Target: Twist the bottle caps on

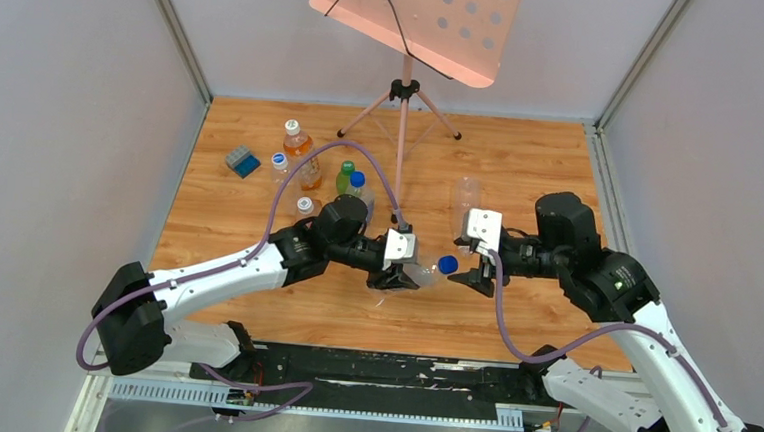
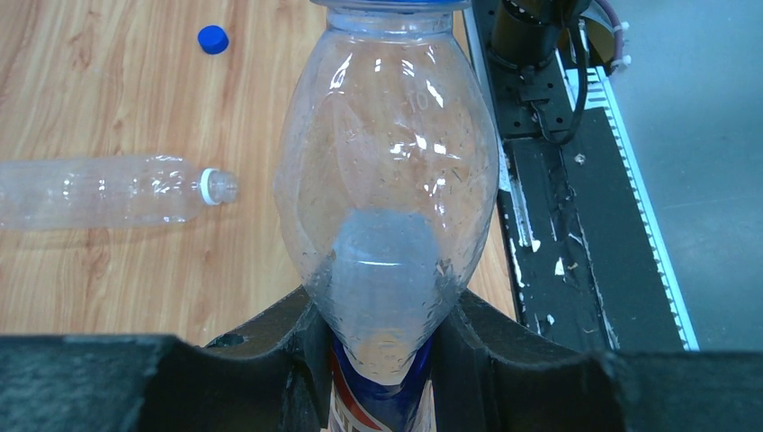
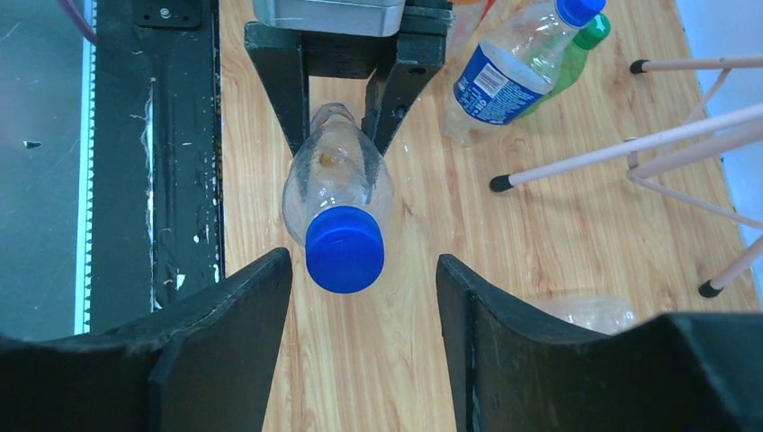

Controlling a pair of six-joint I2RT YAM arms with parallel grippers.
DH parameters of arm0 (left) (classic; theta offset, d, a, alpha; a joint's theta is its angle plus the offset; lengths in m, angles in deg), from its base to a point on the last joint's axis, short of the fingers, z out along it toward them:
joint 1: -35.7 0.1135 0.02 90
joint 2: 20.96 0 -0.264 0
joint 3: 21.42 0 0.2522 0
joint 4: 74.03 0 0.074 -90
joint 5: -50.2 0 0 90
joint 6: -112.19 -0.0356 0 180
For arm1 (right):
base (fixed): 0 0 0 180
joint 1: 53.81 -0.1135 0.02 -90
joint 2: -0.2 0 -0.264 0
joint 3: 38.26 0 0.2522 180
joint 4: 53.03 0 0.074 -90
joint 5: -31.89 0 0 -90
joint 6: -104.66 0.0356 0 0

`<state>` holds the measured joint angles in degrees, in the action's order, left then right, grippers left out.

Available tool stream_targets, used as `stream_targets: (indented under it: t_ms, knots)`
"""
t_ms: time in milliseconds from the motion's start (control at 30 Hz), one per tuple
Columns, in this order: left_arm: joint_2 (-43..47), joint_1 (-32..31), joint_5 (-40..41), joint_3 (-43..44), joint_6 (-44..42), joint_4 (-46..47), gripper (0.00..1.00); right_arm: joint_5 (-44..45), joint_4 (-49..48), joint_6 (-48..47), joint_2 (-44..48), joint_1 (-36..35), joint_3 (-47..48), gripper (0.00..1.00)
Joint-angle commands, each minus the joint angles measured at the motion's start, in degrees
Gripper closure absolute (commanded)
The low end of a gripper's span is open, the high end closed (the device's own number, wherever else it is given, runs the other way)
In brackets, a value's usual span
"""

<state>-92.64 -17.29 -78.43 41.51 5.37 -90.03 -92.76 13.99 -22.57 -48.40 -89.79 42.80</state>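
Over table centre, left gripper (image 1: 402, 267) clamps clear bottle (image 1: 420, 274) sideways, blue cap (image 1: 447, 264) on its neck, facing right gripper (image 1: 482, 270). Right wrist only: right jaws wide, flanking cap, not touching. Left wrist only: loose blue cap (image 2: 213, 39) on wood, white-collared bottle (image 2: 99, 191) lying flat. Label (image 3: 490, 79) on standing bottle (image 3: 513, 63): blue, print unreadable.

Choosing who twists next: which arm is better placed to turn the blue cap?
Probably right: the right gripper is open and faces the blue cap head-on; the left gripper is clamping the clear bottle.
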Motion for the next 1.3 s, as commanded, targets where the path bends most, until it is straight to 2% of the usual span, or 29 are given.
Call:
stream_targets:
  t_ms: [0, 233, 400, 467, 500, 633, 733, 833, 867, 933, 1033, 1100, 1200, 1267]
  knots:
    - [1.2, 0.2, -2.7, 2.4, -1.6, -0.5, 0.93, -4.6, 0.1, -2.5, -0.5, -0.5, 1.0, 0.41]
    - [2.0, 0.2, -2.8, 2.8, -1.8, -0.7, 0.93, -4.7, 0.6, -1.6, -1.7, -0.9, 0.8, 0.55]
    - [2.7, 0.2, -1.1, 2.7, -1.0, -0.1, 0.93, -3.9, -1.5, 3.3, -2.7, -1.1, 1.0, 0.72]
    - [2.9, 0.2, 5.5, 2.5, 1.1, 1.2, 0.93, -1.4, -3.5, 8.5, -3.2, -1.1, 1.0, 0.86]
    - [2.9, 0.1, 7.6, 2.4, 3.0, 1.8, 0.93, 0.1, -4.6, 11.8, -3.5, -1.1, 1.0, 0.91]
    - [2.6, -1.4, 21.7, 2.1, 5.8, 4.7, 0.93, 9.8, -7.6, 31.3, -6.0, -1.0, 2.7, 1.00]
    - [2.2, -4.8, 36.0, 1.2, 3.0, 6.1, 0.93, 16.8, -6.3, 48.9, -9.2, -0.6, 5.0, 1.00]
    - [1.6, -9.5, 44.9, 0.2, 0.0, 8.7, 0.93, 20.8, -6.2, 64.8, -9.6, -0.5, 5.0, 1.00]
    - [1.5, -11.3, 48.2, -0.4, -1.9, 9.4, 0.92, 22.2, -6.2, 71.2, -9.5, -0.6, 4.9, 0.99]
    - [1.1, -13.7, 52.2, -1.3, -4.5, 11.7, 0.92, 24.0, -6.2, 77.9, -9.3, -0.5, 4.6, 0.98]
    - [0.8, -14.8, 53.9, -1.5, -5.5, 12.3, 0.92, 22.9, -6.6, 81.0, -8.9, -0.2, 4.8, 0.96]
    - [1.0, -14.9, 54.2, -1.6, -5.1, 11.9, 0.93, 21.4, -7.4, 74.8, -8.4, -0.2, 5.4, 0.83]
    - [1.9, -13.8, 51.6, -1.9, -3.7, 9.3, 0.95, 19.2, -7.5, 57.7, -6.2, -0.2, 5.9, 0.50]
    - [2.7, -11.5, 46.5, -1.6, -1.2, 6.8, 0.96, 18.3, -7.4, 45.8, -3.8, -0.2, 5.3, 0.41]
